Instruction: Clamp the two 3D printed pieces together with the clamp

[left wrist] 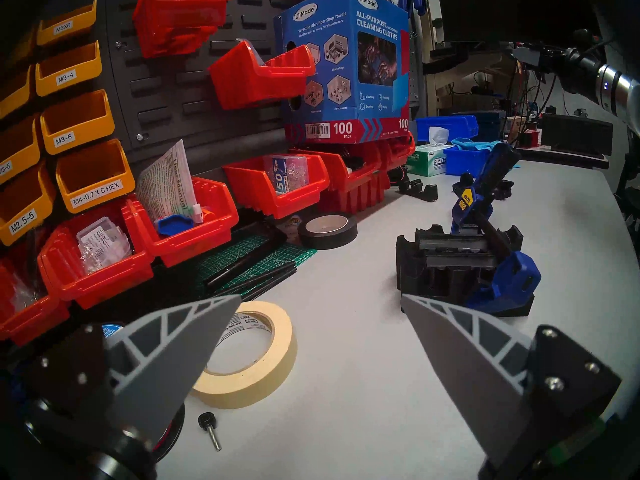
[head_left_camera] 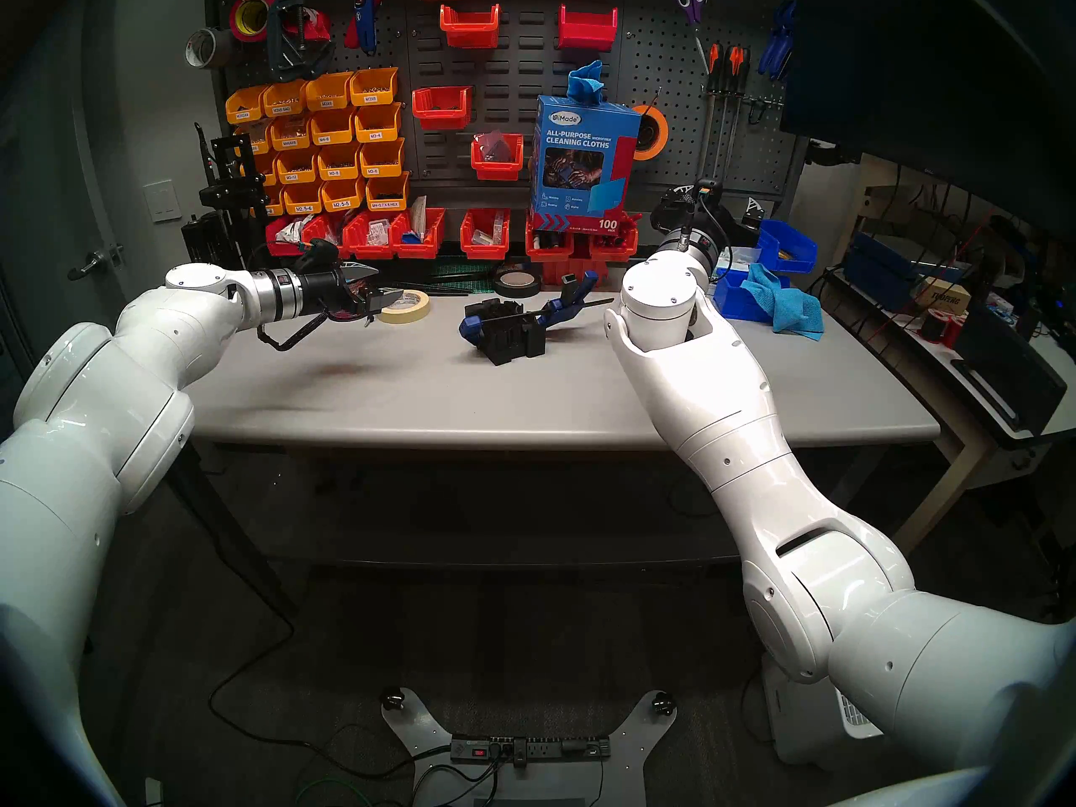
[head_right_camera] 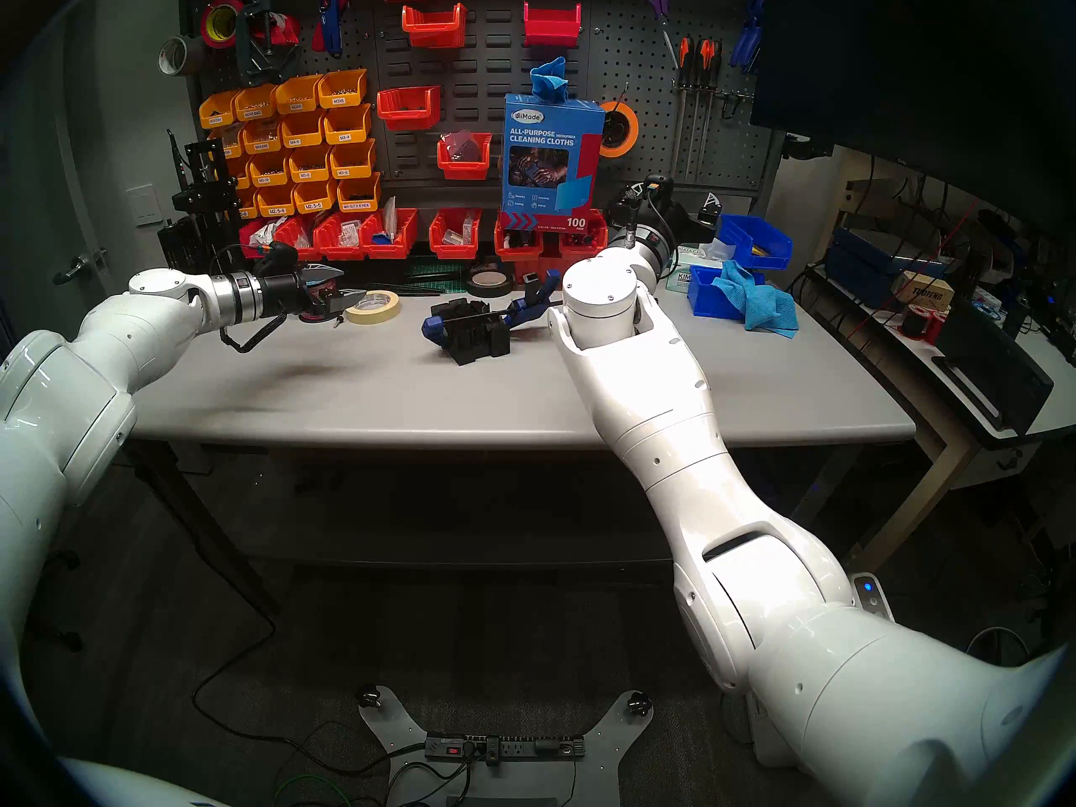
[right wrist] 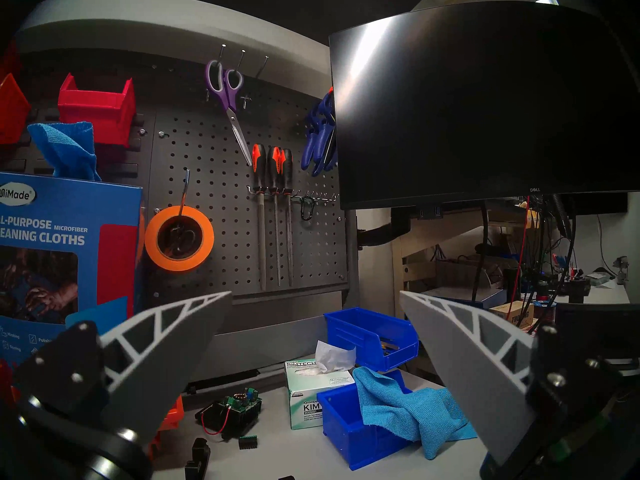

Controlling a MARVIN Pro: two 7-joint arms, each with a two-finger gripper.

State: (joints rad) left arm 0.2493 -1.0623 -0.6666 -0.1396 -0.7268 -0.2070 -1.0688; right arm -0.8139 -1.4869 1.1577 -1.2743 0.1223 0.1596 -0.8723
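Both grippers held wide open and empty above the bench

The clamp (left wrist: 485,226) is seen astride the two 3D printed pieces (left wrist: 450,261), ahead-right of the left gripper (left wrist: 320,297); the right gripper (right wrist: 315,292) is aimed elsewhere.

On my surface (head_left_camera: 524,404) I count one clamp (head_left_camera: 559,311), two black printed pieces (head_left_camera: 512,337), two tape rolls (head_left_camera: 407,306), two blue bins (head_left_camera: 739,290).

Hidden and cut-off parts

The right gripper (head_left_camera: 751,206) sits mostly behind its own wrist in the head views; the clamp (head_left_camera: 559,308) bar's far end disappears behind the right arm (head_left_camera: 658,311).
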